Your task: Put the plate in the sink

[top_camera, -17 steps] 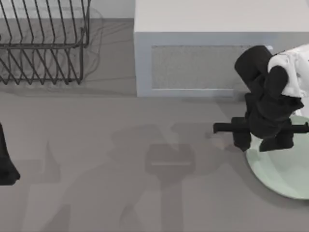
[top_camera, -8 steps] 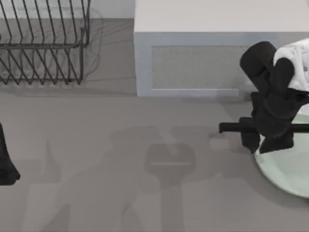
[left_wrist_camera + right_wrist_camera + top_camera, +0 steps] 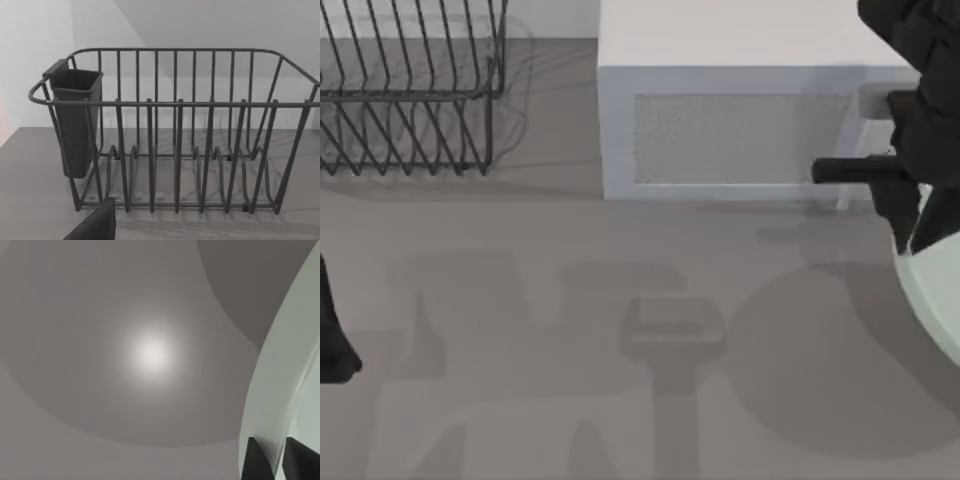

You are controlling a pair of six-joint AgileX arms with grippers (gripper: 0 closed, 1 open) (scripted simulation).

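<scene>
Right gripper [image 3: 910, 235] now sits farther back and right, in front of the microwave [image 3: 740, 110]. Plate [image 3: 935, 300] rides with it, clamped at the rim, lifted and tilted off the table [image 3: 570, 350].

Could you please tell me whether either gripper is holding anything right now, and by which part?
The right gripper pinches the plate by its rim; the left arm holds nothing.

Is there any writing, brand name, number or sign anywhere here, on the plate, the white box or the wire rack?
None. The plate, pinched at its rim by the right gripper, is plain. The microwave shows a speckled panel with no lettering. The rack and its cup bear no label. The left gripper sits parked at the table's left edge.
</scene>
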